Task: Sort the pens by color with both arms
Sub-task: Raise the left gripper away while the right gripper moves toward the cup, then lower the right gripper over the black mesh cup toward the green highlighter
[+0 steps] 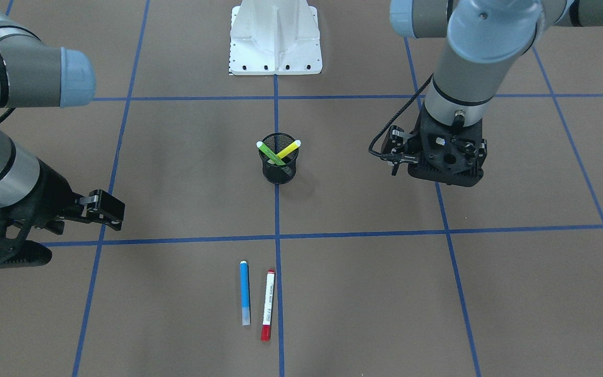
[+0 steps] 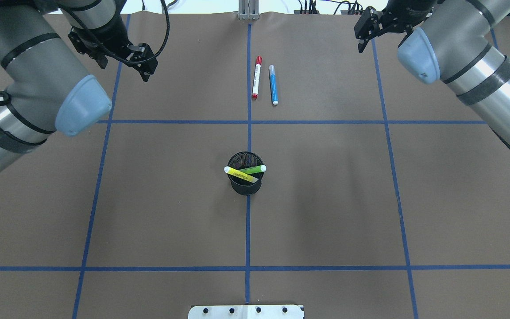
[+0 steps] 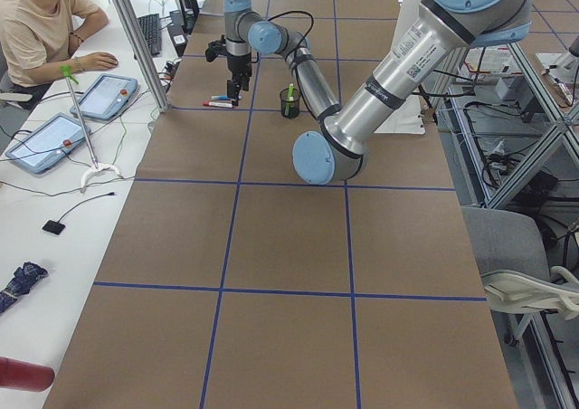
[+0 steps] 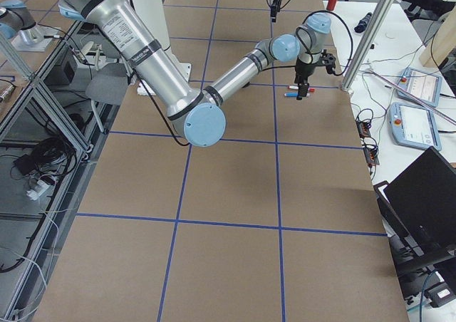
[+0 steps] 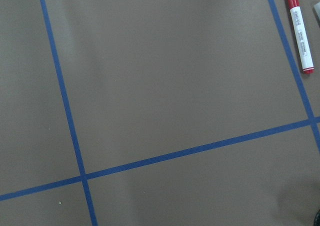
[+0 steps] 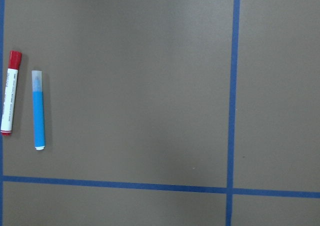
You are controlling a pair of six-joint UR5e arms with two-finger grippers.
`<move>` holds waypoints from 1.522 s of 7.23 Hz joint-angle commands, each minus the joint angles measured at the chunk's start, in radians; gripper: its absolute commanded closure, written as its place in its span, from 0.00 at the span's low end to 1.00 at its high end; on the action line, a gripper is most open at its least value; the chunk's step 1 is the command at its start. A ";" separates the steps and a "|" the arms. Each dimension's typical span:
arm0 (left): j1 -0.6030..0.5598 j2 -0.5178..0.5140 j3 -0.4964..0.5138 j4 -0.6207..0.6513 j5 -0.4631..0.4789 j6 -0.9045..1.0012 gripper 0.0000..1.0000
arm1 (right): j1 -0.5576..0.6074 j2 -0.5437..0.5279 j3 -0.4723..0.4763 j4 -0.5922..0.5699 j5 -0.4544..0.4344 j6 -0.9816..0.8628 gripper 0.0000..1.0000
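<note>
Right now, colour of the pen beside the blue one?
White pen with red ends; clearest in right wrist view.

Bright, even overhead light — a soft, faint shadow beside the mesh cup (image 1: 279, 170) — every view sharply focused.

No legible text; print on white-barrelled pen (image 5: 300, 33) too small to read.

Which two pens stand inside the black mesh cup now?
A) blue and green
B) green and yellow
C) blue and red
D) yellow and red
B: the green pen and the yellow pen lean crossed in the black mesh cup; the blue pen and the red-ended pen lie on the table.
</note>
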 commanded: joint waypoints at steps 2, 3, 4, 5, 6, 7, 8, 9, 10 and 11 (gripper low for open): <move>-0.121 0.117 -0.018 0.006 -0.109 0.195 0.01 | -0.075 0.071 0.009 -0.059 -0.001 0.087 0.00; -0.126 0.136 -0.020 0.004 -0.113 0.215 0.01 | -0.103 0.105 0.011 -0.113 -0.009 0.087 0.00; -0.134 0.140 -0.020 0.004 -0.115 0.241 0.01 | -0.132 0.134 0.011 -0.153 -0.012 0.086 0.00; -0.137 0.165 -0.038 0.002 -0.115 0.249 0.01 | -0.176 0.166 0.011 -0.183 -0.038 0.084 0.00; -0.137 0.185 -0.055 -0.004 -0.117 0.258 0.01 | -0.233 0.173 0.035 -0.184 -0.090 0.078 0.01; -0.138 0.188 -0.058 -0.004 -0.117 0.275 0.00 | -0.276 0.171 0.052 -0.182 -0.106 0.069 0.03; -0.138 0.189 -0.059 -0.004 -0.117 0.274 0.00 | -0.301 0.170 0.066 -0.182 -0.109 0.051 0.07; -0.138 0.191 -0.059 -0.004 -0.117 0.265 0.00 | -0.324 0.167 0.072 -0.184 -0.109 -0.019 0.08; -0.138 0.202 -0.061 -0.004 -0.117 0.264 0.00 | -0.344 0.165 0.072 -0.184 -0.112 -0.069 0.08; -0.137 0.215 -0.063 -0.005 -0.117 0.263 0.00 | -0.370 0.168 0.068 -0.184 -0.127 -0.071 0.08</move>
